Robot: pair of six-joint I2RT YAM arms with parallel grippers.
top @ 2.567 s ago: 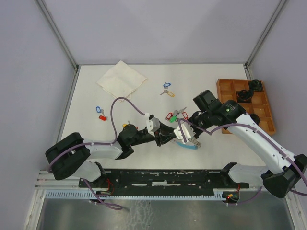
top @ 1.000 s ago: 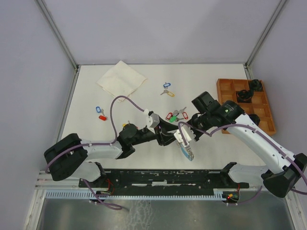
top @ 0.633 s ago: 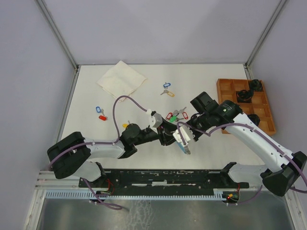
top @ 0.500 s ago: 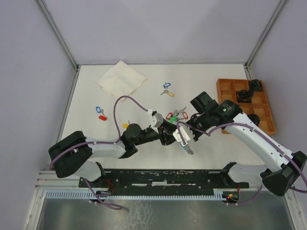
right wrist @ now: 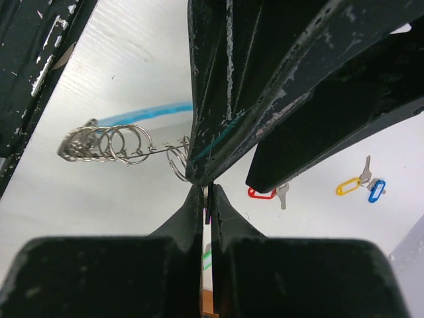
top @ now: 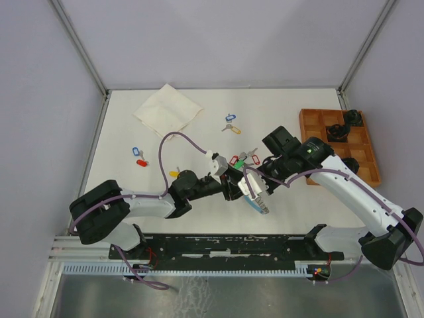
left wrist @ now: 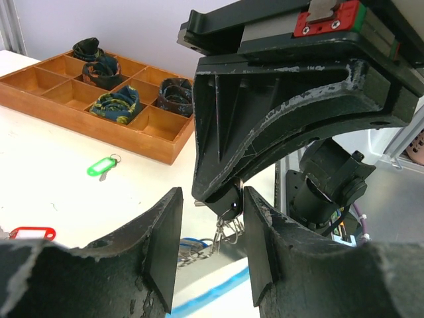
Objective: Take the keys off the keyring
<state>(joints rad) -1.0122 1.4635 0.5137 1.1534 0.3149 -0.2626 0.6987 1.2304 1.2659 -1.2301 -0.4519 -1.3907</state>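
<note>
My right gripper (right wrist: 207, 199) is shut on a thin metal piece at the end of the keyring (right wrist: 112, 142). Its wire, strung with several small split rings, trails left to the light-blue band (right wrist: 142, 112). In the top view the keyring (top: 257, 203) hangs below the right gripper (top: 247, 189) at the table's front middle. My left gripper (left wrist: 212, 245) is open, its jaws standing either side of the right gripper's fingertips (left wrist: 228, 199), with rings (left wrist: 228, 230) dangling just beyond. No key shows clearly on the loop. The left gripper (top: 235, 187) meets the right one nose to nose.
Loose tagged keys lie around: green (left wrist: 103, 167), red (left wrist: 30, 233), a blue (top: 230, 117) and yellow pair, and a blue and red pair (top: 138, 156). A wooden tray (top: 311, 119) with dark coiled items stands at the right. A folded cloth (top: 167, 109) lies at the back left.
The left gripper has moved right and slightly back, up to the right gripper's tips, and its jaws have widened a little. The right gripper has stayed shut; the hanging loop has swung slightly.
</note>
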